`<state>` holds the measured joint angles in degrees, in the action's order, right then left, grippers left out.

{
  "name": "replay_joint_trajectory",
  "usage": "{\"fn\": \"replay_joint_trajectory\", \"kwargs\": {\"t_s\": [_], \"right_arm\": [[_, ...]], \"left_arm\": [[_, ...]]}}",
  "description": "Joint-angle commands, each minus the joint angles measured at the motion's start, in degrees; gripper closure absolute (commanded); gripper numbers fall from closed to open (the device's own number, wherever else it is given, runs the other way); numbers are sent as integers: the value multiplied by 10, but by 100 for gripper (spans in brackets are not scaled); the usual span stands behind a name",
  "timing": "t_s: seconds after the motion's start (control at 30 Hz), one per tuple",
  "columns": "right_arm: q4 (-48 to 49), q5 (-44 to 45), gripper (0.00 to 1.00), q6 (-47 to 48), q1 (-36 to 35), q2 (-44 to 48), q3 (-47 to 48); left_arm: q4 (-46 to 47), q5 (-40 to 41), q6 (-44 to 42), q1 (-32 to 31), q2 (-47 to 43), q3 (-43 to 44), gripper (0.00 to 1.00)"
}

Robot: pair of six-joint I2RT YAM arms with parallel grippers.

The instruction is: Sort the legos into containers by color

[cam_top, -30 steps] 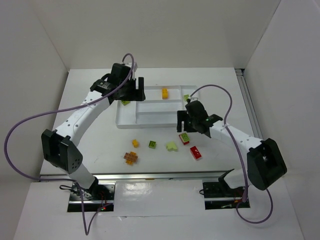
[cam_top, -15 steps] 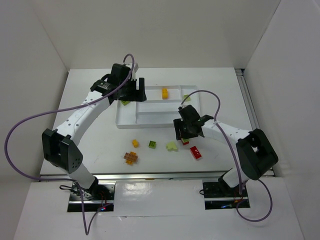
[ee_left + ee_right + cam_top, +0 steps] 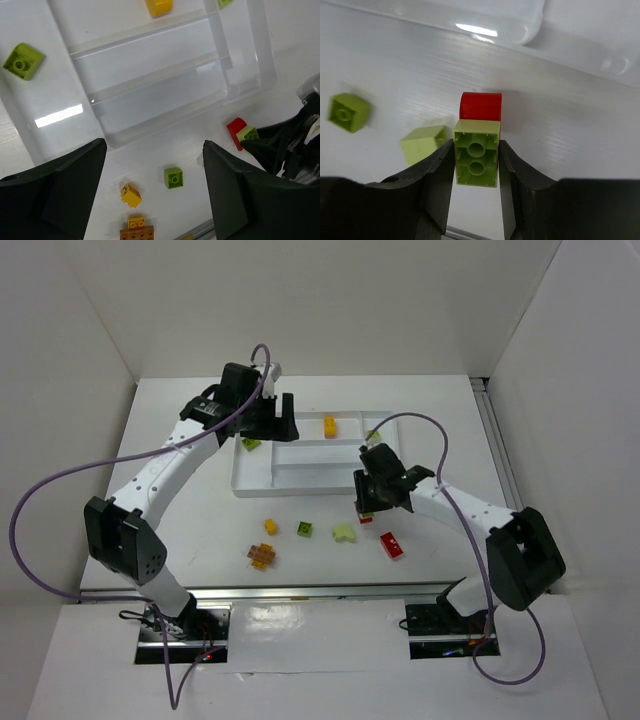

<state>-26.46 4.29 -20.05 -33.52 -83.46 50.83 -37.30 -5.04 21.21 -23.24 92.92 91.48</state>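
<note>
The white tray lies at mid-table. It holds a yellow brick, a green brick in its left compartment and a pale green one at its right end. My left gripper hangs open over the tray's left end, its jaws empty. My right gripper sits just in front of the tray. In the right wrist view its fingers press both sides of a light green brick, which is joined to a red brick.
Loose on the table in front of the tray are a yellow brick, a green brick, a pale green brick, a red brick and an orange-brown stack. White walls enclose the table.
My right gripper moved down onto the green-and-red pair and its jaws closed on the green brick. The left gripper stayed over the tray's left end.
</note>
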Motion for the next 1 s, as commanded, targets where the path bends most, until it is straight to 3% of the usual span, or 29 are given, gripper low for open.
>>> {"fn": "replay_joint_trajectory", "kwargs": {"t_s": [0.0,0.07,0.13,0.2,0.37,0.43,0.67,0.97], "right_arm": [[-6,-23,79,-11,-5,75,64],[11,-66,79,-11,16,110,85],[55,-164,79,7,47,138,91],[140,-284,79,7,80,160,75],[305,-468,79,-89,141,160,28],[408,-517,79,-133,141,160,3],[526,-565,79,-213,146,154,-35],[534,-577,79,-221,146,135,-36]], "left_arm": [[14,-88,-36,9,11,44,9],[0,-133,-63,15,11,71,7],[9,-187,-84,36,6,77,4],[34,-293,-84,52,-11,61,4],[151,-539,-64,77,-23,-14,7],[197,-588,-57,77,-17,-39,7],[250,-650,-50,50,-6,-75,4],[243,-677,-81,26,10,-86,5]]}}
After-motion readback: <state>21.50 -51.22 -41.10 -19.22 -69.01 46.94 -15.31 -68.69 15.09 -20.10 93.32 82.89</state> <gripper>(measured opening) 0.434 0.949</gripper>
